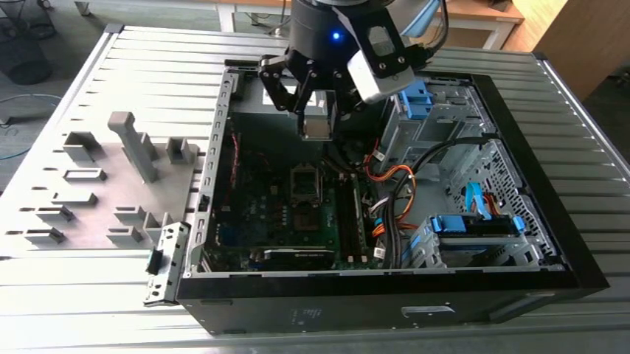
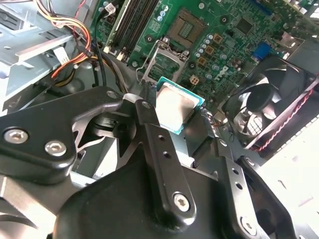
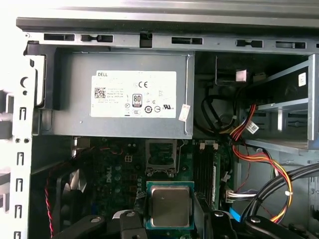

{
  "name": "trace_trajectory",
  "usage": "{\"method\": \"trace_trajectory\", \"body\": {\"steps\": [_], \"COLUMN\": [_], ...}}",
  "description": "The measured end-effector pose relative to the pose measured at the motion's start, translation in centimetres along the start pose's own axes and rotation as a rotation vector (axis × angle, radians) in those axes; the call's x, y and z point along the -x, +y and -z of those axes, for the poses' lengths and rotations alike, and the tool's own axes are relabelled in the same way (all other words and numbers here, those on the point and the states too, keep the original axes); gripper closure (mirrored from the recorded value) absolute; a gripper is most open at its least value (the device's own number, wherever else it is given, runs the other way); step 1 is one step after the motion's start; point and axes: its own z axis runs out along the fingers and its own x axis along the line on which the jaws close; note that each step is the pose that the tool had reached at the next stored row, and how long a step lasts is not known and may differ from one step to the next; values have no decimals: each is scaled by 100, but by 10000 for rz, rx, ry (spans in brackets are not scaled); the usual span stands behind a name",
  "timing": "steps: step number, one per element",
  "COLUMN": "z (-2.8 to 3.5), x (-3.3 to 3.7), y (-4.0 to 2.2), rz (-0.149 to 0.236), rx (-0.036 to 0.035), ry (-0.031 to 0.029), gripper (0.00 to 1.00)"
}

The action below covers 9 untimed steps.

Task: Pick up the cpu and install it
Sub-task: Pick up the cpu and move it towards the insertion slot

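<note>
Fingers (image 3: 130,226) seemingly on silvery, green-edged cpu (image 3: 169,205)

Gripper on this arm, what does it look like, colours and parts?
The gripper is matte black, with jointed link fingers fastened by silver hex screws. Its round black body carries a small blue light, a pale grey box on one side, and a black cable.

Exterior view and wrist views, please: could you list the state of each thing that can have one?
cpu: gripped by its edges, held in the air, not seated.
hand: shut on the cpu.
socket: lid open, empty.
computer case: lying on its side, side panel off.
</note>
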Motion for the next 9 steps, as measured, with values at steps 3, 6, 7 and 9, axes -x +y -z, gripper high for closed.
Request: {"method": "trace_trajectory", "body": {"steps": [3, 6, 7, 9], "z": [-53, -101, -109, -111], "x": [-2, -4, -4, -3], "y": [-3, -8, -9, -9], "rz": [-20, -34, -34, -33], "rx": [0, 0, 0, -7], "ry": [0, 0, -1, 1], "gripper": [53, 53, 53, 53]}}
